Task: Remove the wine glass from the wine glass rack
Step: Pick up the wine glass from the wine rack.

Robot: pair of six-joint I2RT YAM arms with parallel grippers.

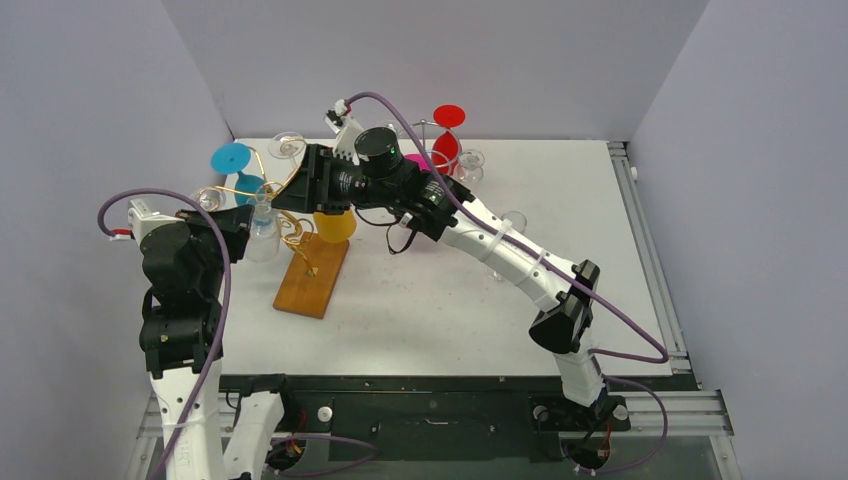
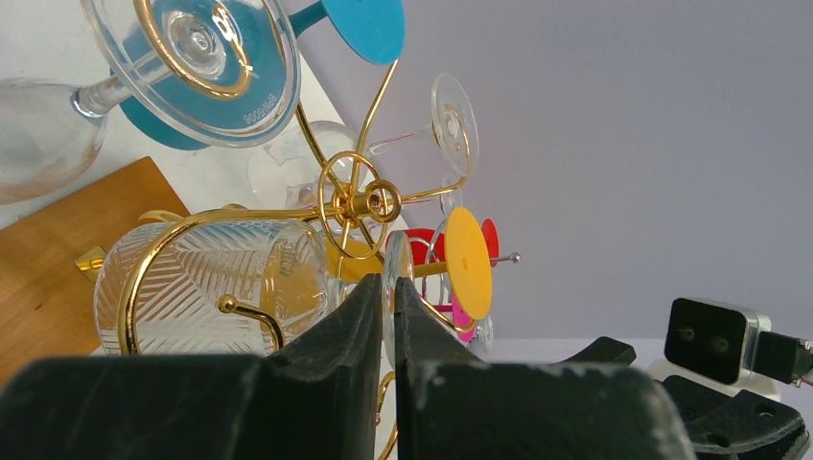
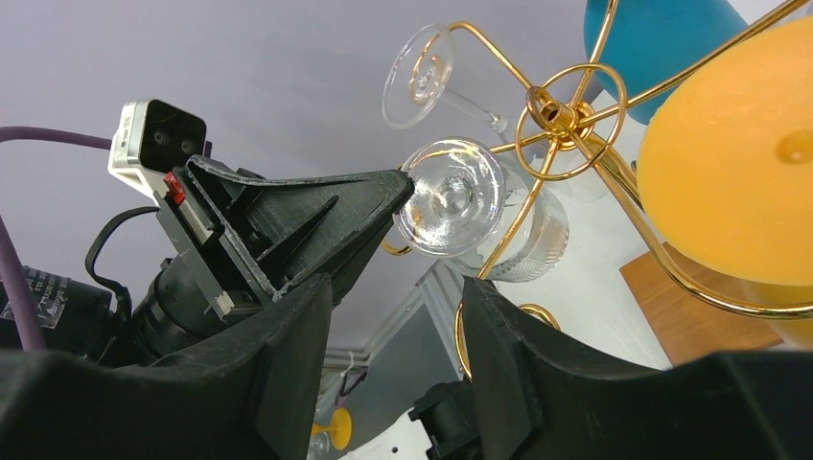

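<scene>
The gold wire wine glass rack (image 1: 290, 225) stands on a wooden base (image 1: 312, 275) at the table's left. A clear wine glass with a patterned bowl (image 2: 211, 283) hangs from it. My left gripper (image 2: 391, 283) is shut on the rim of that glass's round foot (image 3: 451, 196), which shows edge-on between the fingers. My right gripper (image 3: 395, 287) is open just beside the rack, facing the left gripper, with a gold wire loop (image 3: 463, 335) against its right finger. A teal glass (image 1: 232, 160), a yellow glass (image 1: 335, 225) and two other clear ones (image 3: 422, 72) also hang there.
A second, silver rack at the back holds a red glass (image 1: 448, 135) and a pink one (image 1: 420, 160). Clear glasses stand by it (image 1: 470, 160) and under the right arm (image 1: 513, 222). Grey walls close in on the left, back and right.
</scene>
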